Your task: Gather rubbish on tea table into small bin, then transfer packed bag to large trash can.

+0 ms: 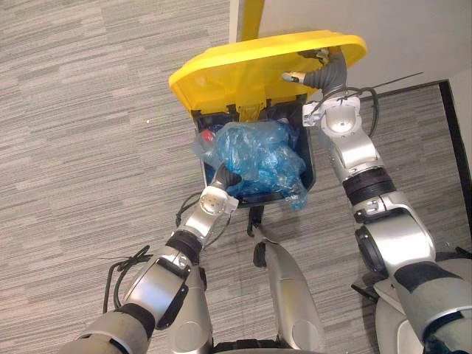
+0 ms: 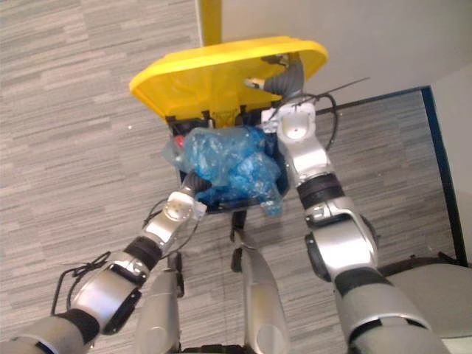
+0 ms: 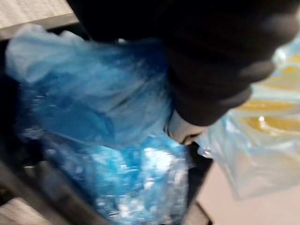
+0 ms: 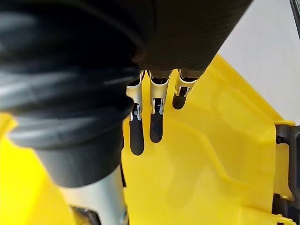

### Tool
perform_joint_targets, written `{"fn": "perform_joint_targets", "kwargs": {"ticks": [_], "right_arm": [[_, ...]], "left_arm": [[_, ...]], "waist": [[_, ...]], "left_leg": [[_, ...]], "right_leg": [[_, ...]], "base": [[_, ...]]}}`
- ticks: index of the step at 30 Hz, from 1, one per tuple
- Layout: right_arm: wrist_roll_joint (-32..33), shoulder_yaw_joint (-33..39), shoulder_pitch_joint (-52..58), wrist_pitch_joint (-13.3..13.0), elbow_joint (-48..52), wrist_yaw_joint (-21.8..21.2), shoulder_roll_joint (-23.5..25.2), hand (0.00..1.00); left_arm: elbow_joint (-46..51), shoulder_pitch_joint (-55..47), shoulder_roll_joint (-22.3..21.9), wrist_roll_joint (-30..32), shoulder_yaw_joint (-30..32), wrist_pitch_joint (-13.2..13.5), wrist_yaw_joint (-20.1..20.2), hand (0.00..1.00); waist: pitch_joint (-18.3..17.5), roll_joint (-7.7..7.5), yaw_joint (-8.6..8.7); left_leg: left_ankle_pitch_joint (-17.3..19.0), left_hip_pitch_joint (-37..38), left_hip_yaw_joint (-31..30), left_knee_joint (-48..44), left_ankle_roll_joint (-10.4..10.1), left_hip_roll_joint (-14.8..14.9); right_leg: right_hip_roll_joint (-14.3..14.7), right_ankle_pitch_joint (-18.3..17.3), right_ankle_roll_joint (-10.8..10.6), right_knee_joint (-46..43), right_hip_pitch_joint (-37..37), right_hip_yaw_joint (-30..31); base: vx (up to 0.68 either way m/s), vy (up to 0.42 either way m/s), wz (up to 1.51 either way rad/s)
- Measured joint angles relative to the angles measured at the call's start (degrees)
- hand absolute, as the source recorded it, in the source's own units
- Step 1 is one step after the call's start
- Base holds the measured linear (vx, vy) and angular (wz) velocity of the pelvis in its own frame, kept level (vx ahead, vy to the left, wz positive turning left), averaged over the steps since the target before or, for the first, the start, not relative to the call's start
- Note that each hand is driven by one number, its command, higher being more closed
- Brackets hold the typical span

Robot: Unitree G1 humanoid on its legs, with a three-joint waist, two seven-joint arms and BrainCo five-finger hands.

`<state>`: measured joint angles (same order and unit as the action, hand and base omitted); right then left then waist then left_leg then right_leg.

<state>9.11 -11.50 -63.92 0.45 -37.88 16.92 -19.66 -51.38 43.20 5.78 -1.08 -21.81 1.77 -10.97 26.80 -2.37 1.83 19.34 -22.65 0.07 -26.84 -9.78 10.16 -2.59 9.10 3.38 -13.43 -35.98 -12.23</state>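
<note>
While right hand (image 4: 157,119), fingers straight, props lid (image 1: 243,70), left hand (image 3: 220,65) grip unreadable; slipping lid could trap overhanging bag (image 1: 258,155).

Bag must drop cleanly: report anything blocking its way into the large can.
Nothing visible. The right hand props the yellow lid up; the blue bag already sits in the open can, left hand against it.

Silver-grey arms (image 1: 354,155); right robot hand (image 4: 157,117) silver-fingered, dark-tipped, seemingly ribbed cover (image 4: 70,70).
</note>
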Motion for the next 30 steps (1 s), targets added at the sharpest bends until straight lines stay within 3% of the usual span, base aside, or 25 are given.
{"fn": "perform_joint_targets", "kwargs": {"ticks": [12, 16, 24, 30], "right_arm": [[-0.2, -0.6, 2.9, 0.0, -0.1, -2.3, 0.6, 0.0], [-1.1, -0.6, 6.2, 0.0, -0.1, -2.6, 0.6, 0.0], [-4.9, 2.5, 22.0, 0.8, -0.1, -3.6, 2.7, 0.0], [-8.8, 4.7, 33.6, 1.8, 0.0, -5.2, 5.1, 0.0]], "left_arm": [[-0.9, -3.1, 2.1, 0.8, 0.1, 0.1, 2.3, 0.0], [4.2, -6.9, 3.9, -0.7, 1.5, 0.2, 2.2, 0.0], [19.3, -18.7, 4.4, -4.2, 6.9, 1.8, 2.3, 0.0], [21.5, -32.6, 4.8, -7.1, 12.4, 2.5, 3.7, 0.0]], "waist": [[0.2, 0.02, -0.08], [0.2, 0.05, -0.45], [-0.3, 0.98, -1.62], [-3.2, 2.67, -2.84]], "left_leg": [[0.1, 3.9, 0.6, 0.2, 0.2, -0.1], [0.1, 5.1, 0.2, 0.6, 0.3, -0.6], [-0.1, 9.1, -0.9, 1.0, 0.6, -1.8], [0.0, 11.9, -2.3, 0.6, 1.4, -3.1]], "right_leg": [[0.0, -0.4, -0.5, -0.2, 3.5, 0.6], [-0.2, -0.8, -1.0, -0.1, 4.6, 0.4], [-1.9, -1.7, -1.1, -1.4, 9.1, -0.4], [-4.0, -3.8, -2.1, -4.0, 12.1, -1.8]], "base": [[0.0, 0.01, -0.02], [0.0, 0.002, 0.02], [0.02, 0.025, 0.1], [0.0, 0.014, 0.19]]}}
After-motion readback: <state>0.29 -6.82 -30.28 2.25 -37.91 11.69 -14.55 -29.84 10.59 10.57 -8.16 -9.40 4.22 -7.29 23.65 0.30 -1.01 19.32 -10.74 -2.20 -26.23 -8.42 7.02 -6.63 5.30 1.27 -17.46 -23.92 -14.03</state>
